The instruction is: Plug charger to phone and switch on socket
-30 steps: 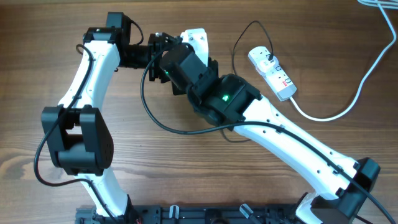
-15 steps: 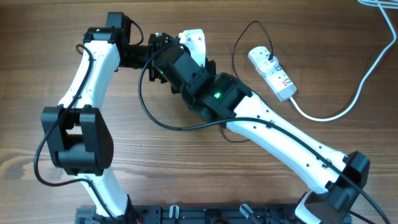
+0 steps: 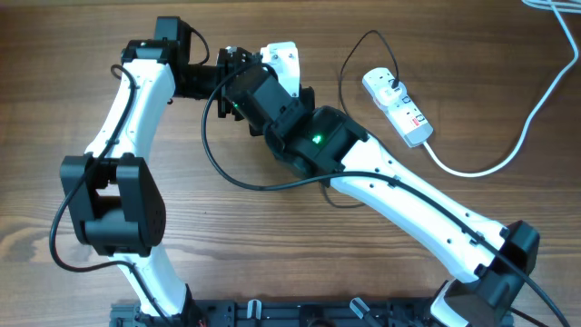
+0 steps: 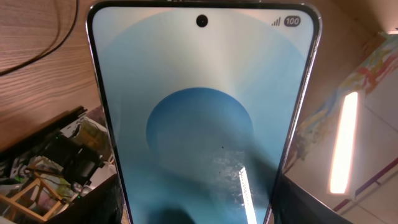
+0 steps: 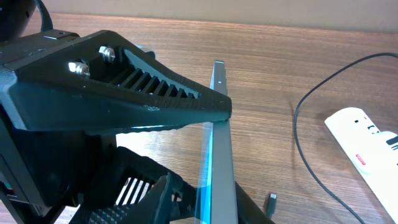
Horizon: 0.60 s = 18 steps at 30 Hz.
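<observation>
The phone is held off the table on its edge. Its cyan screen fills the left wrist view. My left gripper is shut on it, one dark finger on each long side. In the right wrist view the phone shows edge-on between the fingers of my right gripper, which is closing on its two faces. The charger cable runs from the socket. Its connector tip lies free on the wood beside the phone. The socket also shows in the right wrist view.
The thick white cord runs from the socket to the far right corner. A robot cable loops over the wooden table beneath the arms. The two arms cross closely at the back centre.
My right arm has moved a little to the left, bringing its gripper in around the phone. The left arm and the phone have stayed put.
</observation>
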Each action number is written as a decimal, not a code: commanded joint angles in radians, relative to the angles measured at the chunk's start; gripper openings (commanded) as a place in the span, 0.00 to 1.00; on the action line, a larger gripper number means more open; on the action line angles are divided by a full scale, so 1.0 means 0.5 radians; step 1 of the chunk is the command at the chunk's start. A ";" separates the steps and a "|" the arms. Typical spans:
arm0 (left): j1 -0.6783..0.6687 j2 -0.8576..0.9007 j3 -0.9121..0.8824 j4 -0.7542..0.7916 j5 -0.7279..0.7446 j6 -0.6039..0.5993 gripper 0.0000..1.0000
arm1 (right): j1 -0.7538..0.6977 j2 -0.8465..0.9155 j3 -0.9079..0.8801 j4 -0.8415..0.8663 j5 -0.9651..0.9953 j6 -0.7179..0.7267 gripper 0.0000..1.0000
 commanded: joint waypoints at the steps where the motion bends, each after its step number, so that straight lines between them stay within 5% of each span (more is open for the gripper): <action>1: 0.005 -0.066 0.006 0.006 0.050 -0.012 0.64 | 0.008 0.021 0.043 -0.005 -0.006 -0.001 0.23; 18: 0.005 -0.066 0.006 0.005 0.059 -0.037 0.70 | 0.008 0.021 0.043 -0.024 0.066 0.125 0.05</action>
